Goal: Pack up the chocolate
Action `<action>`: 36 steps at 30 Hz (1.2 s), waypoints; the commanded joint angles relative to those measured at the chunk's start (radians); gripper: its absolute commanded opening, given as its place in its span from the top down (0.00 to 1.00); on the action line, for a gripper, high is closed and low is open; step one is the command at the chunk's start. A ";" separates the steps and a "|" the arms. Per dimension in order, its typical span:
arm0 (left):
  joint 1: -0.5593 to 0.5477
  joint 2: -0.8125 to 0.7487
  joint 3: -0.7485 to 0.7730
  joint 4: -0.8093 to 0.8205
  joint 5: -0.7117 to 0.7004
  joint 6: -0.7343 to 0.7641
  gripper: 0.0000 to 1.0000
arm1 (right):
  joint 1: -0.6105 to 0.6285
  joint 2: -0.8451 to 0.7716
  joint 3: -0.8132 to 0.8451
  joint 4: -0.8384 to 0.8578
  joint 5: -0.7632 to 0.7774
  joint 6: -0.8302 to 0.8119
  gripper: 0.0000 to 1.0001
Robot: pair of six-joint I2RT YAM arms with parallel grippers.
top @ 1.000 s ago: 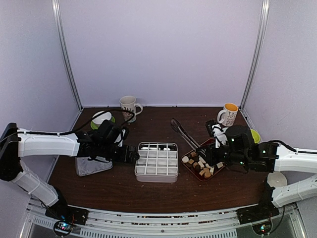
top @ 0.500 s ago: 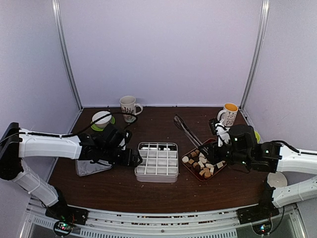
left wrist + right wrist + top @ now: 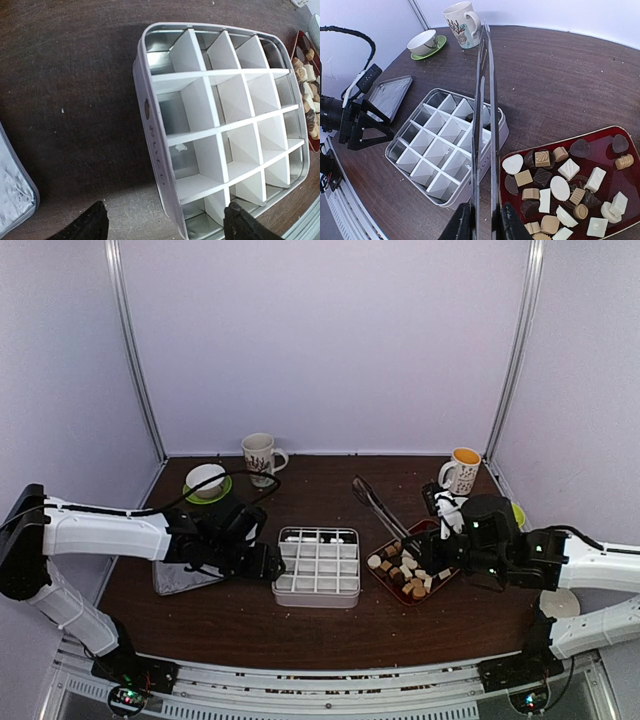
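Plainly the chocolate (image 3: 555,190) lies heaped in the red tray (image 3: 597,142) toward the table's right edge, a mix of dark, tan and white pieces touching one another. The divided box (image 3: 150,115) sits just left of it, mid-table, and looks nearly bare (its far row may hold a piece or two, too small to tell). The right gripper (image 3: 482,225) is pinching the tongs (image 3: 485,100) by their handle end, the blades close together. The left gripper (image 3: 165,227) is spread wide at the box's left wall, touching nothing that I can see. Each piece is probably light, hard and smooth, so easily scuffed or flicked away. I would nip one gently across its flat sides, choosing a piece at the heap's edge.
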 commanded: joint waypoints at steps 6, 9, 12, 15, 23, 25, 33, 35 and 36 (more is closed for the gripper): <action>-0.009 0.005 0.035 -0.021 -0.036 -0.014 0.19 | 0.001 -0.022 -0.005 0.019 0.029 -0.011 0.78; -0.010 0.005 0.035 -0.026 -0.037 -0.016 0.20 | 0.001 -0.021 -0.005 0.021 0.029 -0.012 0.78; -0.010 0.006 0.035 -0.027 -0.035 -0.016 0.21 | 0.001 -0.022 -0.003 0.018 0.030 -0.015 0.78; -0.010 0.018 0.038 -0.031 -0.028 -0.019 0.24 | 0.002 -0.031 0.000 0.008 0.042 -0.017 0.78; -0.017 0.090 0.089 -0.042 -0.007 -0.022 0.30 | 0.000 -0.048 0.000 -0.006 0.049 -0.023 0.78; -0.018 0.111 0.105 -0.049 -0.009 -0.021 0.35 | 0.001 -0.050 0.001 -0.007 0.047 -0.022 0.79; -0.018 0.141 0.134 -0.064 -0.069 -0.058 0.44 | 0.000 -0.058 -0.005 -0.012 0.045 -0.023 0.78; -0.018 0.160 0.151 -0.079 -0.073 -0.065 0.46 | 0.000 -0.059 -0.005 -0.015 0.046 -0.023 0.78; -0.018 0.167 0.155 -0.084 -0.074 -0.067 0.48 | -0.001 -0.059 -0.006 -0.018 0.045 -0.024 0.79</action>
